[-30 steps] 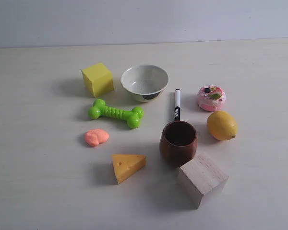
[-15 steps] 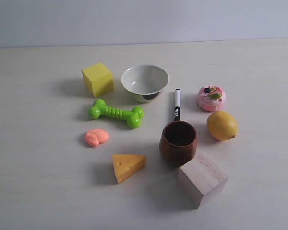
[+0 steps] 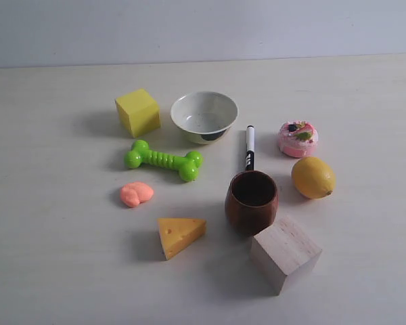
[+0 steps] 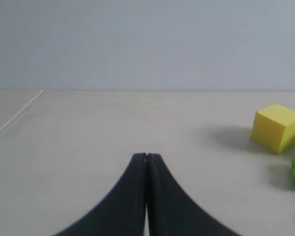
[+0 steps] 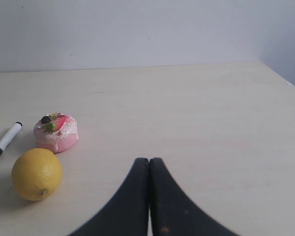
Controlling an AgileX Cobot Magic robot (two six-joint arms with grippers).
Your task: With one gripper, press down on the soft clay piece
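Observation:
The soft clay piece [image 3: 137, 194], a small salmon-orange blob, lies on the pale table left of centre, below the green bone toy [image 3: 164, 160] and above-left of the yellow cheese wedge [image 3: 180, 235]. No arm shows in the exterior view. My left gripper [image 4: 146, 156] is shut with nothing in it, hovering over bare table; the clay does not show in its view. My right gripper [image 5: 149, 160] is shut and empty too, with the lemon [image 5: 36, 174] and pink cake toy [image 5: 56, 132] off to its side.
A yellow cube [image 3: 137, 112], a speckled bowl [image 3: 204, 115], a black-and-white marker [image 3: 250, 147], a brown wooden cup [image 3: 252, 200], a lemon [image 3: 312, 177], a pink cake toy [image 3: 298, 138] and a pale wooden block [image 3: 285, 252] stand around the table.

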